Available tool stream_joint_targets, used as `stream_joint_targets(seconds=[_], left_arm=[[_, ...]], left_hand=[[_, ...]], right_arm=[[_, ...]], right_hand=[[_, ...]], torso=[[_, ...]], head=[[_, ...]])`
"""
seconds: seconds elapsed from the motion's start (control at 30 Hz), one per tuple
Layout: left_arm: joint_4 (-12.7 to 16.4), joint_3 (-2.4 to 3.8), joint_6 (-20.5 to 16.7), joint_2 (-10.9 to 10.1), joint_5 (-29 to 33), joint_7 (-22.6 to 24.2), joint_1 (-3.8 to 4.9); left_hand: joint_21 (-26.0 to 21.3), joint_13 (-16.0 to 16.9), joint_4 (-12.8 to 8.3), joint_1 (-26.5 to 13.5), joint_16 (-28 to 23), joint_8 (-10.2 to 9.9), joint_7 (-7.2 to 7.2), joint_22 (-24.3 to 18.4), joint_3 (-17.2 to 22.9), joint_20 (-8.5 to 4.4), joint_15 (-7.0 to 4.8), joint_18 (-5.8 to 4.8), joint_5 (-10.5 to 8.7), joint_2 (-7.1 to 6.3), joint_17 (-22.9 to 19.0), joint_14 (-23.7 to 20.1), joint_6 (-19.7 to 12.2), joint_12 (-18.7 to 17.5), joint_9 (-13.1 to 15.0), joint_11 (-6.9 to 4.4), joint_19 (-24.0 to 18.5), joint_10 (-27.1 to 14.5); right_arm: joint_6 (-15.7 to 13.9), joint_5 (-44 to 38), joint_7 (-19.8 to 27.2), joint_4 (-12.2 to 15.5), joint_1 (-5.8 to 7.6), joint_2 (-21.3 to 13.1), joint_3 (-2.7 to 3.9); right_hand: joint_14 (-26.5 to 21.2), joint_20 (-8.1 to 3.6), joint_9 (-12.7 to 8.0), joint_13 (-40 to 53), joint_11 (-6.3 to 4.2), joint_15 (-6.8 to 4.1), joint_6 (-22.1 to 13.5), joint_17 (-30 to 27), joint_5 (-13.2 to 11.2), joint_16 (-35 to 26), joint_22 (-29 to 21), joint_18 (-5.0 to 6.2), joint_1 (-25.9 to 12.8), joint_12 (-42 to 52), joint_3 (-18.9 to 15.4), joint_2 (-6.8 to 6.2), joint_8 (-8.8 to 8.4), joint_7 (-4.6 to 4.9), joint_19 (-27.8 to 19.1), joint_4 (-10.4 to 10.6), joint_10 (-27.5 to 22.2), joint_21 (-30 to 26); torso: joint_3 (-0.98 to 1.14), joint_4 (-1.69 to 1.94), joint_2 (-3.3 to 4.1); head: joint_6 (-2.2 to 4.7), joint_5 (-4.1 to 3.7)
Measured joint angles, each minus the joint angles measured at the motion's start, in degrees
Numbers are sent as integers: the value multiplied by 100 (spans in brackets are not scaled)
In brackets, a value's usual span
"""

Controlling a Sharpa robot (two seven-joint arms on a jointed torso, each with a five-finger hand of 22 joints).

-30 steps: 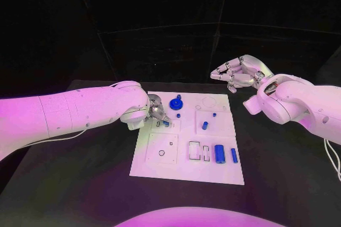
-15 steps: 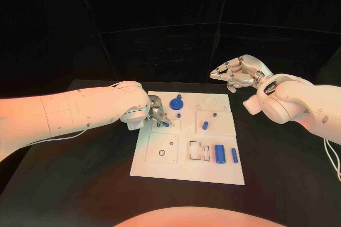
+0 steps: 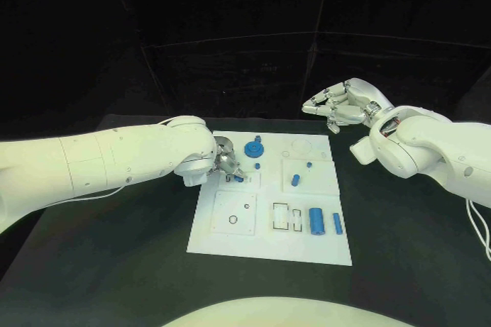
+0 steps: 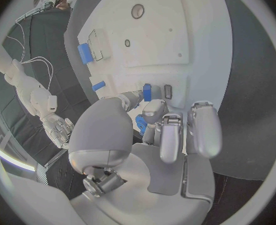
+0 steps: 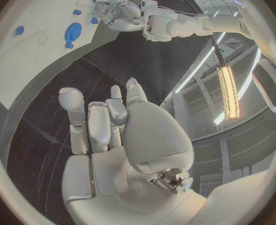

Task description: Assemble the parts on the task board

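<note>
The white task board [image 3: 268, 242] lies in the middle of the black table. My left hand [image 3: 223, 162] hovers low over the board's far left part and pinches a small blue part [image 3: 238, 176] between thumb and fingers, also seen as the blue part [image 4: 141, 124] in the left wrist view. Between its fingertips this blue part [image 4: 147, 91] stands beside a small oblong slot [image 4: 168, 90]. My right hand [image 3: 343, 103] is raised beyond the board's far right corner, fingers loosely bent, holding nothing. The right wrist view shows the board [image 5: 25, 60] and my left hand [image 5: 116, 12].
A blue gear [image 3: 254, 152] sits at the board's far edge. Small blue pegs [image 3: 294, 180] lie mid-board. A blue cylinder [image 3: 316, 221] and a thin blue rod [image 3: 337, 223] lie near the right edge, beside white frames [image 3: 280, 216]. Bare black table surrounds the board.
</note>
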Motion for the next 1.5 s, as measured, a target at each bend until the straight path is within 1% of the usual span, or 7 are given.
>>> stream_joint_targets(seconds=[0.4,0.43,0.57,0.7,1.0,1.2,1.5], left_arm=[[-51,4,52,82,-77,-51,8],[-55,4,58,88,-80,-53,8],[-76,6,93,111,-94,-69,12],[-91,8,134,130,-103,-82,14],[-131,4,200,178,-112,-91,10],[-186,0,222,230,-120,-100,6],[-240,-2,278,268,-127,-110,4]], left_hand=[[44,26,-154,-138,0,10,-28,68,9,0,0,0,0,5,0,0,68,5,-3,-7,0,48],[44,43,-292,-176,0,10,-43,76,116,0,0,0,-1,-8,0,0,84,29,-13,-14,0,56],[57,98,-340,-278,0,6,-67,107,85,0,0,0,-1,18,0,0,127,63,-39,-31,0,77],[103,139,-577,-526,0,-41,-88,162,290,0,0,0,-10,64,0,0,204,111,-65,-44,0,106],[135,193,-595,-720,0,-44,-120,227,293,0,0,0,-17,138,0,0,280,159,-90,-63,0,128],[161,231,-503,-820,0,-66,-135,265,201,0,-21,0,-17,184,0,-21,338,195,-103,-66,0,131],[186,274,-423,-949,0,-67,-138,313,104,-21,-21,0,-17,163,0,-21,380,223,-117,-68,21,171]], right_arm=[[-5,-20,3,13,0,-5,0],[-5,-21,3,16,0,-5,0],[-6,-24,3,25,0,-5,0],[-6,-25,3,37,0,-8,0],[-7,-28,-5,49,0,-16,0],[-10,-30,-9,54,0,-16,0],[-17,-32,-14,68,0,-29,0]], right_hand=[[0,0,-1,-2,0,0,0,-6,11,0,-3,0,0,0,0,0,6,0,0,0,0,0],[0,0,-1,-2,0,0,0,-6,11,0,-3,0,0,0,0,0,6,0,0,0,0,0],[0,0,-2,-3,0,0,0,-6,11,0,-3,0,0,0,0,0,6,0,0,0,0,0],[0,5,6,-4,0,0,0,-6,11,0,-10,0,0,0,-24,0,6,0,-38,5,0,0],[0,-2,5,-4,0,0,0,-6,11,0,-11,0,0,0,-31,0,6,0,-43,-2,0,0],[0,-2,5,-10,0,0,0,-19,11,-25,-23,0,0,0,-31,0,6,0,-44,-2,0,-21],[0,-2,4,-32,21,0,-20,-43,32,-55,-53,0,0,-28,-31,0,6,20,-43,-2,-21,-21]], torso=[[0,-3,2],[0,-3,2],[0,-3,1],[-1,-3,0],[-1,1,0],[-1,1,0],[-1,2,0]], head=[[-25,-15],[-27,-15],[-30,-18],[-35,-21],[-41,-32],[-42,-36],[-51,-43]])
